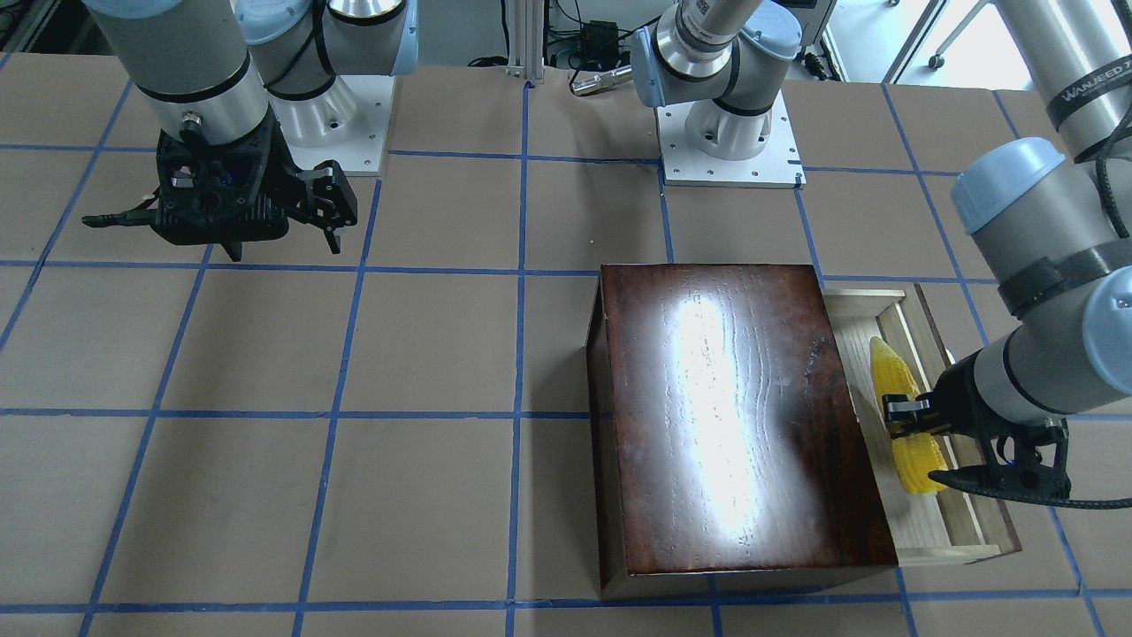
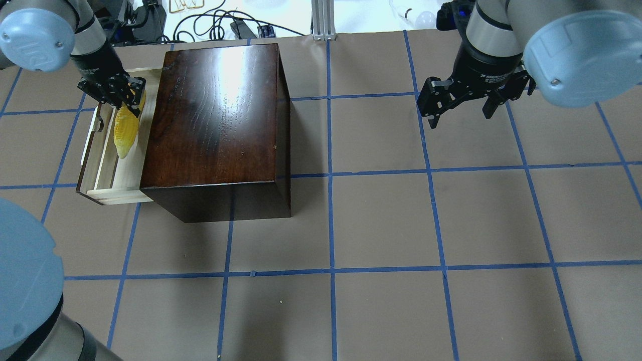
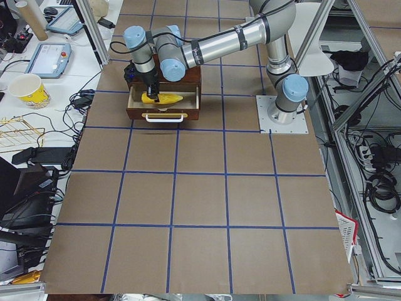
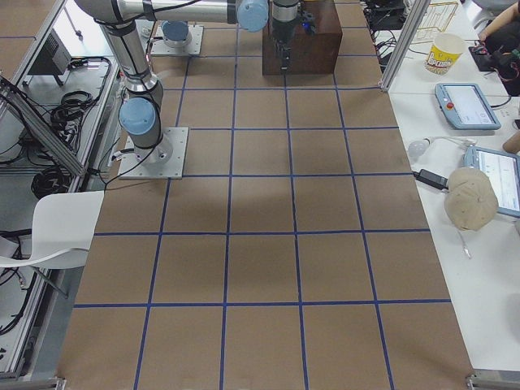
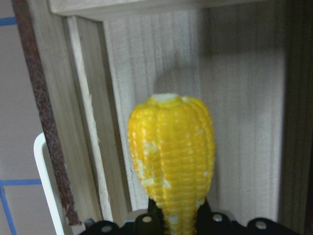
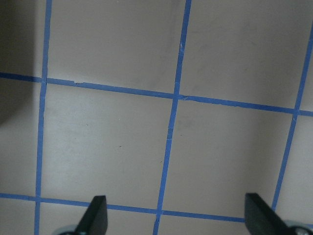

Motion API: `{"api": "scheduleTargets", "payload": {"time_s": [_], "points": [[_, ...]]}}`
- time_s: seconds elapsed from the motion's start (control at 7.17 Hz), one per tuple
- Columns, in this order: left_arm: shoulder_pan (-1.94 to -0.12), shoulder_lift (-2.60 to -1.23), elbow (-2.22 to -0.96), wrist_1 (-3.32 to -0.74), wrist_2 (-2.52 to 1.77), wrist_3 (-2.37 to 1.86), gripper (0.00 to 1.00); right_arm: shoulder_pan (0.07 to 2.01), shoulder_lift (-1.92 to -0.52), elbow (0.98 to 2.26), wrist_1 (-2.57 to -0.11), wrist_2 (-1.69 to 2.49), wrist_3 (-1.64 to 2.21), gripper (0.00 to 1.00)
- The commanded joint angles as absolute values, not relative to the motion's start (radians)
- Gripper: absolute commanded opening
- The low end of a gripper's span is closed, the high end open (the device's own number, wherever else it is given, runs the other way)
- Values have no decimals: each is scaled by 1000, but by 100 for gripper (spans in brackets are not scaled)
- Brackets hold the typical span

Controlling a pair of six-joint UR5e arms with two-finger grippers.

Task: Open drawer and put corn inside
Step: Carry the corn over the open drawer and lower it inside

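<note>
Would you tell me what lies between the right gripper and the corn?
In the overhead view, bare table and then the dark wooden box lie between the right gripper and the corn in the drawer.

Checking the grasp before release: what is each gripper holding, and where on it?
Left gripper holds the corn across its thicker half, tapered tip free, over the open drawer. Right gripper holds nothing.

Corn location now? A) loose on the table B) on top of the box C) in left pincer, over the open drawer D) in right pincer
C: the left pincer is shut on the corn above the pulled-out drawer, while the right pincer hangs open and empty.
</note>
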State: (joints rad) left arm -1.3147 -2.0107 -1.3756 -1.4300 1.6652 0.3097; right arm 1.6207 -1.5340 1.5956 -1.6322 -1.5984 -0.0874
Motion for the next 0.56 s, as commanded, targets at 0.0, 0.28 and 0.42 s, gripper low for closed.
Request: {"api": "scheduleTargets", "payload": {"time_s": [0.0,0.28,0.42], "points": [[-1315,-2023,-1377,-1420,1666,308,75,1618,-1534,1595,-1632,-1598,-87,100],[-1315,-2026,-1374,-1420,1666,307,97,1621,-1534,1595,-1632,-1598,-87,100],[-1315,-2020,-1373,-1422,1667,308,100,1621,-1534,1595,-1632,-1598,-87,100]]}}
